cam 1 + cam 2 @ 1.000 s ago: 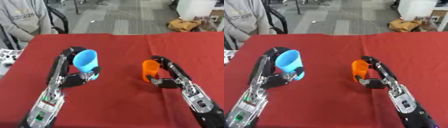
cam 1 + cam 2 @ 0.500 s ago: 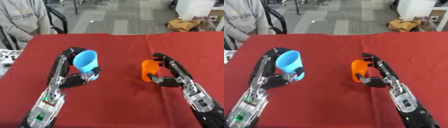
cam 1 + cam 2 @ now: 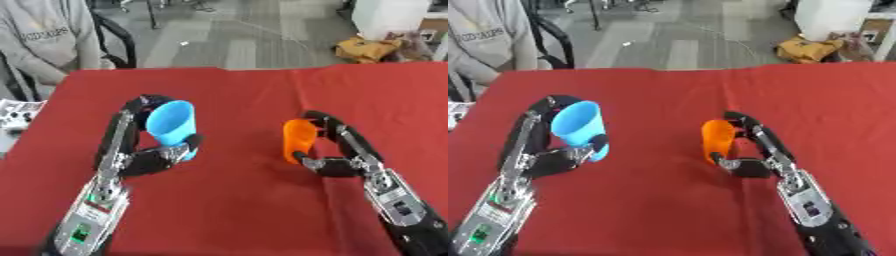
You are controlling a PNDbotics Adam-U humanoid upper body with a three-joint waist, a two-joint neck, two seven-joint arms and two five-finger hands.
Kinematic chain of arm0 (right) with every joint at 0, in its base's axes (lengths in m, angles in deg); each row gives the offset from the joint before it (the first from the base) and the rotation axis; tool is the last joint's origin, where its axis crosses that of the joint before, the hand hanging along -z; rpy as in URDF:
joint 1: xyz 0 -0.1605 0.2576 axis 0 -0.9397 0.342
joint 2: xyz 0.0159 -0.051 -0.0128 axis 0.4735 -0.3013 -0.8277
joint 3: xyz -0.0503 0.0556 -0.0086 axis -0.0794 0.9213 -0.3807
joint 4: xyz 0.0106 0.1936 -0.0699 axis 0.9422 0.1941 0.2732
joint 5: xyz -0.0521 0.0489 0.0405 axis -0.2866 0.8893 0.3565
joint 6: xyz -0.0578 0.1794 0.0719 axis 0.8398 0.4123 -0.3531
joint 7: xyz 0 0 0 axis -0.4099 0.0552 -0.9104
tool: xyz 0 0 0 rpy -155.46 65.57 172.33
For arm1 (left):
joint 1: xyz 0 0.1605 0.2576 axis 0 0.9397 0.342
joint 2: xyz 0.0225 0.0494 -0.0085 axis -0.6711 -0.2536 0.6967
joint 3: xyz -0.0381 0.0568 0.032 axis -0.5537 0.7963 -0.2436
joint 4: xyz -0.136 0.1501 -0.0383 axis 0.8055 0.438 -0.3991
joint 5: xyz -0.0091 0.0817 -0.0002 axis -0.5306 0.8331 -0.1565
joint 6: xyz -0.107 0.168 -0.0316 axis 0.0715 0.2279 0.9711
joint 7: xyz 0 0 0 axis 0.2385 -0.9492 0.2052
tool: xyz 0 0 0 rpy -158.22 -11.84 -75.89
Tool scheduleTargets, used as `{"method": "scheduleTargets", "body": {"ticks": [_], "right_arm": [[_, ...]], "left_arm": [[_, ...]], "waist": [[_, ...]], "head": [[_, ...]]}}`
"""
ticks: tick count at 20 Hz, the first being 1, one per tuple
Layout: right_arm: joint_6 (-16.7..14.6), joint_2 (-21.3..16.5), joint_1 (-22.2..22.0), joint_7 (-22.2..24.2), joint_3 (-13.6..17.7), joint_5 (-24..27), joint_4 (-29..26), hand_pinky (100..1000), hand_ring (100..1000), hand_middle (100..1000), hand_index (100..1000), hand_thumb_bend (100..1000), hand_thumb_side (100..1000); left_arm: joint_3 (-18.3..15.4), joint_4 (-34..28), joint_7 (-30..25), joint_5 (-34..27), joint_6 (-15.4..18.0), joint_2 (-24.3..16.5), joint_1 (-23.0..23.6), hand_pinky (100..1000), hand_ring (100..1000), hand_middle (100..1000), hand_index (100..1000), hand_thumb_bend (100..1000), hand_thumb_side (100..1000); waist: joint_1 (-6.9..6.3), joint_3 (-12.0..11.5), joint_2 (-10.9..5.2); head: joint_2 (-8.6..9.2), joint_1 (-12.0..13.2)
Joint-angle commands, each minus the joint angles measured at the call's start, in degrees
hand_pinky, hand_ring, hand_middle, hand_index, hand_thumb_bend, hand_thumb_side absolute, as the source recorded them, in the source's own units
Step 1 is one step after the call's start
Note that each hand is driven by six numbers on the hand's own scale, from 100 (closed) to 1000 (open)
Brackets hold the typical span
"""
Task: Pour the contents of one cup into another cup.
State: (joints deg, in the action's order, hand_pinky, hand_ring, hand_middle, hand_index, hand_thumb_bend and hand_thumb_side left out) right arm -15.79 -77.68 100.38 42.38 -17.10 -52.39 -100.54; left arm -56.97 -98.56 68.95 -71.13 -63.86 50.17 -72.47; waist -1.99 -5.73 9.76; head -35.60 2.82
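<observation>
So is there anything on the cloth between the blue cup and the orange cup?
No. Between the blue cup and the orange cup there is only bare red cloth, plain in both eye views.

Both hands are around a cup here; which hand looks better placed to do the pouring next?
Probably the left. The left hand has the blue cup with its mouth facing up, while the right hand is around the orange cup on the red table.

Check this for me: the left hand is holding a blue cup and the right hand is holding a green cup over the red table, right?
Not quite. The right hand is around an orange cup, not a green one, as the left eye view shows. The rest stands: the left hand holds the blue cup over the red table.
</observation>
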Motion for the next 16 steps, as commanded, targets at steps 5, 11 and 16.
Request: {"method": "scheduleTargets", "body": {"ticks": [5,11,16], "right_arm": [[-0.56,0.51,1.48,0.58,0.39,-1.06,1.26,765,858,853,913,431,100],[-0.62,1.59,2.15,0.66,0.51,-0.89,2.02,745,833,829,894,416,100],[0.11,2.29,2.68,-0.53,0.79,-1.06,2.62,733,817,811,878,408,100]], "left_arm": [[-0.15,-0.82,-0.2,-0.15,0.17,-0.1,-0.52,328,272,303,664,580,100],[-0.09,-0.89,-0.37,-0.29,0.22,-0.02,-0.55,328,272,303,664,578,100],[-0.08,-0.9,-0.49,-0.33,0.25,0.04,-0.58,328,272,303,665,575,100]], "waist": [[-0.25,-0.23,-0.62],[-0.4,-0.35,-0.51],[-0.43,-0.61,-0.41]], "head": [[0.13,-0.45],[0.1,-0.84],[0.15,-1.09]]}}
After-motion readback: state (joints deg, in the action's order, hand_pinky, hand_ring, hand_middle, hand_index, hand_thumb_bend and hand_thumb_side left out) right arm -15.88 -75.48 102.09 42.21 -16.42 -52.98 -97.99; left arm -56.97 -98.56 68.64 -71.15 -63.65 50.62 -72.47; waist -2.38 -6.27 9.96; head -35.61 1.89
